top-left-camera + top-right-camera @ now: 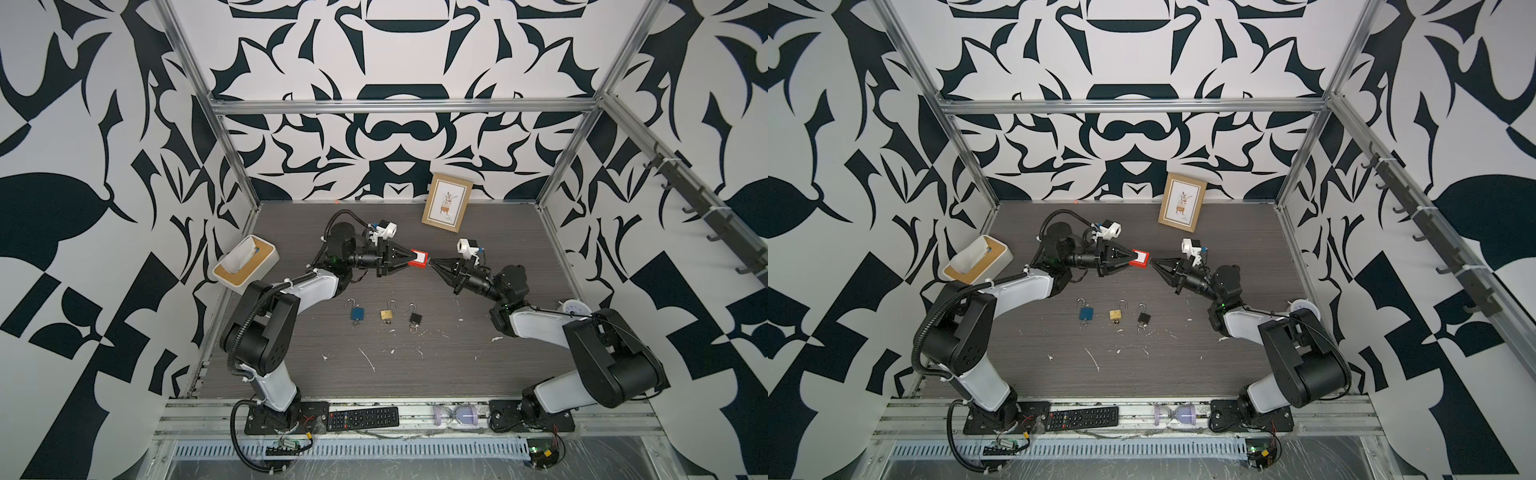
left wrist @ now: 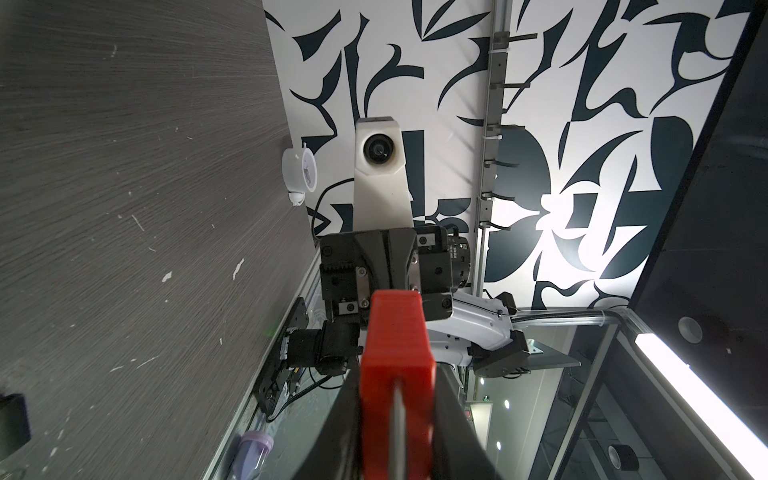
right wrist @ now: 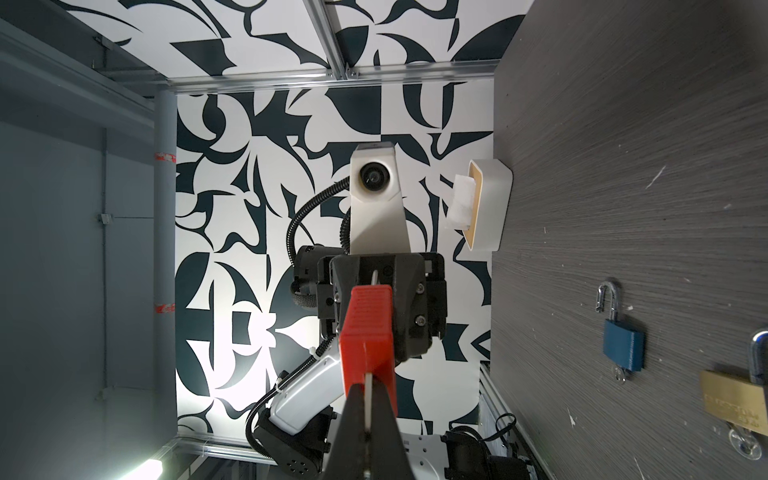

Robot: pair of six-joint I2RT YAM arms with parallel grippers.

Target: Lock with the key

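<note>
A red padlock (image 1: 418, 259) hangs in mid-air above the table's middle, and my left gripper (image 1: 409, 258) is shut on its body. In the left wrist view the padlock (image 2: 397, 365) fills the gap between the black fingers (image 2: 453, 424), with its grey shackle seen edge-on. My right gripper (image 1: 432, 262) meets the padlock from the right, its tips at the padlock's end. The right wrist view shows a thin silver key (image 3: 368, 392) sticking out of the padlock (image 3: 368, 332), pinched between my shut right fingertips (image 3: 384, 415).
Three open padlocks with keys lie on the table: blue (image 1: 357, 312), brass (image 1: 386, 314), black (image 1: 414, 318). A tissue box (image 1: 245, 266) sits left, a picture frame (image 1: 446, 203) at the back, a white clock (image 1: 575, 307) right. A remote (image 1: 362, 417) and hourglass (image 1: 455, 414) lie on the front rail.
</note>
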